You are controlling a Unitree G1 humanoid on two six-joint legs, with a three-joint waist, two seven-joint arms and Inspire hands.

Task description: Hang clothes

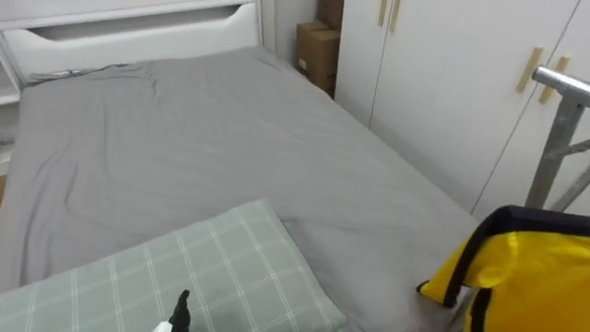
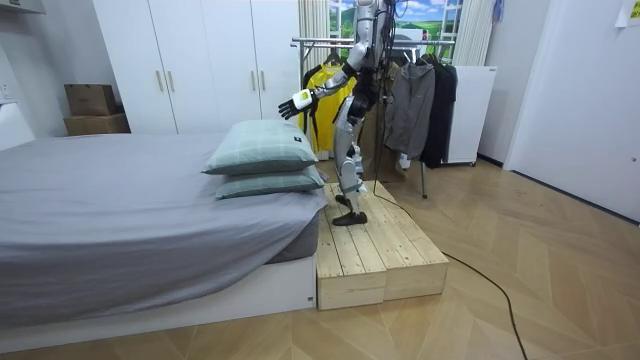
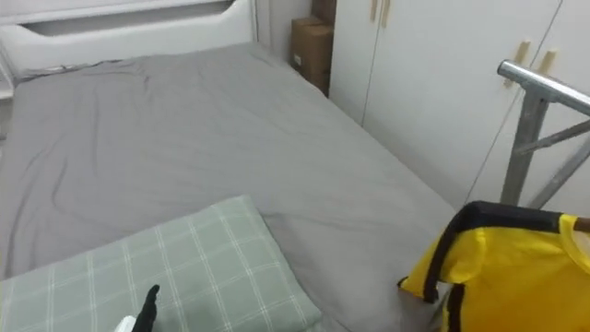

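So, my left hand (image 1: 181,309) hovers empty, fingers loose, over the near checked pillow (image 1: 221,263). Yellow shirt (image 1: 530,277) hangs near right by the rack (image 1: 556,138), past the bed (image 1: 184,148) edge; its far half lies bare.

Grey-sheeted bed (image 1: 212,148) takes up most of the view, w/ a white headboard (image 1: 138,32) at the top. Green checked pillow (image 1: 221,267) lies bottom left on the sheet. The left hand (image 1: 181,310) pokes up over it at the bottom edge, one dark finger straight. Bottom right: yellow garment (image 1: 530,277) (black trim along its edge), w/ a metal rack bar (image 1: 558,83) above it. White wardrobe doors (image 1: 433,83) on the right, cardboard boxes (image 1: 318,51) just beside them, near the headboard.
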